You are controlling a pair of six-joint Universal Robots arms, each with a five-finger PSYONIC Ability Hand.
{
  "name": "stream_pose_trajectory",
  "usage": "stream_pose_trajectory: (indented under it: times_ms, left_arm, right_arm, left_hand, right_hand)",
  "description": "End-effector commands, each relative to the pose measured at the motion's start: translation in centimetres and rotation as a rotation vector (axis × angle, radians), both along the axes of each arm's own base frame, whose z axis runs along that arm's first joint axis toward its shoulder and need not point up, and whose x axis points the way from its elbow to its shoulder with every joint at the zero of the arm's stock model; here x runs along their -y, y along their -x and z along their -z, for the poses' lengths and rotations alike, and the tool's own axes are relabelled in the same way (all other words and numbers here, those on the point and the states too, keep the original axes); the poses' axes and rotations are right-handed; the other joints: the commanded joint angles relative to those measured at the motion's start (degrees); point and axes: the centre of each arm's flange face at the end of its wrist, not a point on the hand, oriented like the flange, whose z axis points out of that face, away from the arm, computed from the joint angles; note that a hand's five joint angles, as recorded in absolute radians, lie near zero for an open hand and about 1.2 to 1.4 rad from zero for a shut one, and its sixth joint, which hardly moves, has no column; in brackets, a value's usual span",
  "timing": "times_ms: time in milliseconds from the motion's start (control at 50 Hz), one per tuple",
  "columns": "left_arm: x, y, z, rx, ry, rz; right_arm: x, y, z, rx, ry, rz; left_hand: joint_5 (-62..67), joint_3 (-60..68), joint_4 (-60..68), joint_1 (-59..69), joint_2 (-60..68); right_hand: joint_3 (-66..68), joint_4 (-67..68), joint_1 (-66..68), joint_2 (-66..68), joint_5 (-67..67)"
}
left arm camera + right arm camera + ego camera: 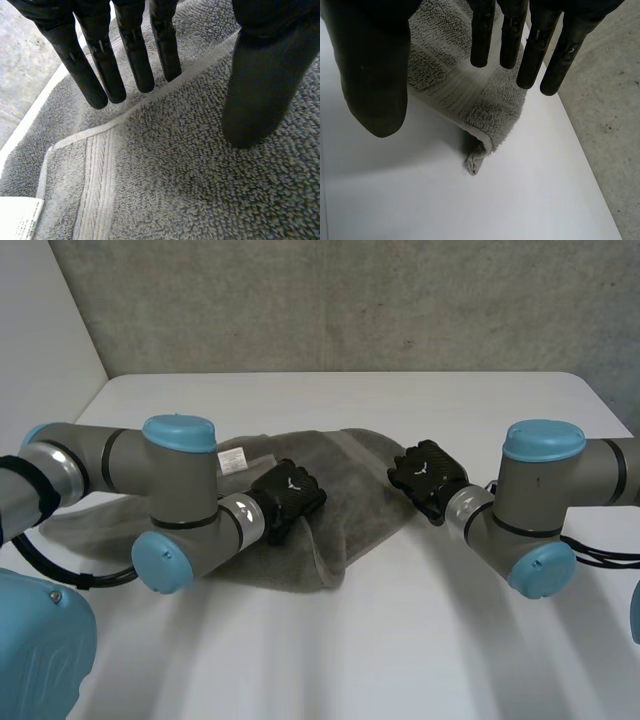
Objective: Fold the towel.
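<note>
Fingers (134, 60) of the left hand (288, 498) were straight and slightly spread, with the thumb (260, 90) standing well apart from them and nothing held between. They pointed down at the grey towel (355, 505), just beside a pale hem (200, 65) that ran across its looped pile. Along that hem one layer of the towel lay over another. Whether the tips touched the cloth could not be told. A white label (17, 217) was sewn at the towel's edge, near the left hand. From above, this hand sat over the towel's middle.

The right hand (428, 478) was at the towel's right end. Its fingers were likewise straight and relaxed, its thumb held away, and it grasped nothing. Below its fingertips lay a corner (482, 145) of the towel, its tip curled under itself.

The towel itself lay rumpled on the white table (400, 640), spread beneath the two hands.
</note>
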Motion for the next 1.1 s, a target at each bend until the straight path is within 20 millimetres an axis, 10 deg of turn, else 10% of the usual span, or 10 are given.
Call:
stream_pose_trajectory:
  times_ms: [20,280,820,1100]
  left_arm:
    - [-0.1,-0.1,0.6,0.041,-0.022,0.008]
    - [0.2,-0.4,0.0,0.074,0.027,-0.022]
    - [-2.6,-1.8,-8.3,-0.046,0.215,-0.085]
    - [-2.9,-2.2,-9.4,-0.102,0.188,-0.122]
  right_arm:
    - [-0.2,-0.2,0.0,-0.002,0.0,-0.005]
    - [-0.2,-0.2,0.4,-0.023,0.007,-0.009]
    - [-0.1,-0.4,0.0,0.083,-0.054,-0.01]
    - [-1.6,-0.6,0.0,0.108,-0.186,-0.053]
  left_hand:
    - [-8.56,1.2,1.3,1.29,1.32]
    - [29.43,39.19,39.29,39.28,39.31]
    - [30.46,40.22,40.32,40.31,40.34]
    - [30.46,40.22,40.32,40.31,40.34]
  right_hand:
    - [0.32,0.32,0.7,0.89,-0.23]
    - [0.15,0.15,0.53,0.72,-0.4]
    - [1.32,1.32,1.7,1.9,0.77]
    - [-1.01,-1.02,-0.63,-0.44,-1.57]
